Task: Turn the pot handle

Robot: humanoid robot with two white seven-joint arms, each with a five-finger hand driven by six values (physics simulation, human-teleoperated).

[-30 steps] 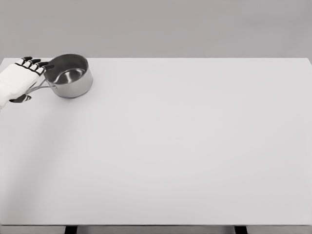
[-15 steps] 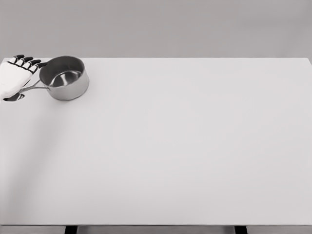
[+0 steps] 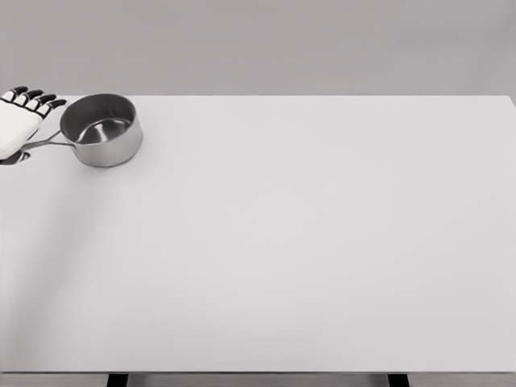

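A steel saucepan [image 3: 101, 129] stands upright at the far left back of the white table [image 3: 282, 242]. Its thin handle [image 3: 47, 142] points left, slightly toward me. My left hand [image 3: 20, 125] lies over the handle's outer end at the picture's left edge. The black-tipped fingers [image 3: 36, 99] are stretched out toward the pot rim, and the thumb sits below the handle. The hand rests against the handle without closing round it. The handle's tip is hidden under the palm. My right arm is out of view.
The pot is close to the table's back edge and its left edge. Two dark table legs [image 3: 118, 379] show under the front edge.
My left hand has slid left and toward the back edge. The pot has shifted a little left, and its handle has swung from lower left to nearly straight left.
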